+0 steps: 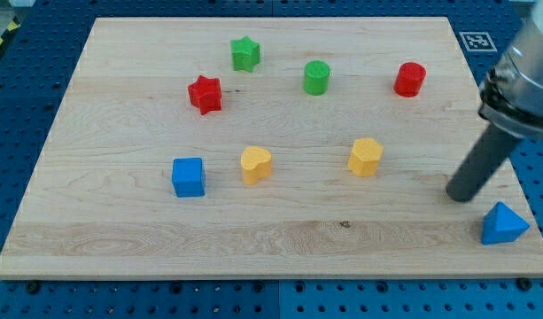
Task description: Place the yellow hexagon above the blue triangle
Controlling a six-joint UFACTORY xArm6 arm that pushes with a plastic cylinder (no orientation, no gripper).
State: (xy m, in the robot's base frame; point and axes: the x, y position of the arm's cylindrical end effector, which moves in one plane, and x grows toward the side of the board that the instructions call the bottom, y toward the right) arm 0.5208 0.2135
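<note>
The yellow hexagon (366, 157) sits right of the board's middle. The blue triangle (503, 223) lies near the board's bottom right corner. My tip (461, 195) rests on the board just up and left of the blue triangle, and to the right of the yellow hexagon, touching neither. The rod rises from it toward the view's upper right.
A yellow heart (255, 165) and a blue cube (189, 176) lie left of the hexagon. A red star (205, 94), a green star (245, 54), a green cylinder (317, 77) and a red cylinder (410, 79) stand toward the view's top. The wooden board (120, 239) lies on a blue pegboard.
</note>
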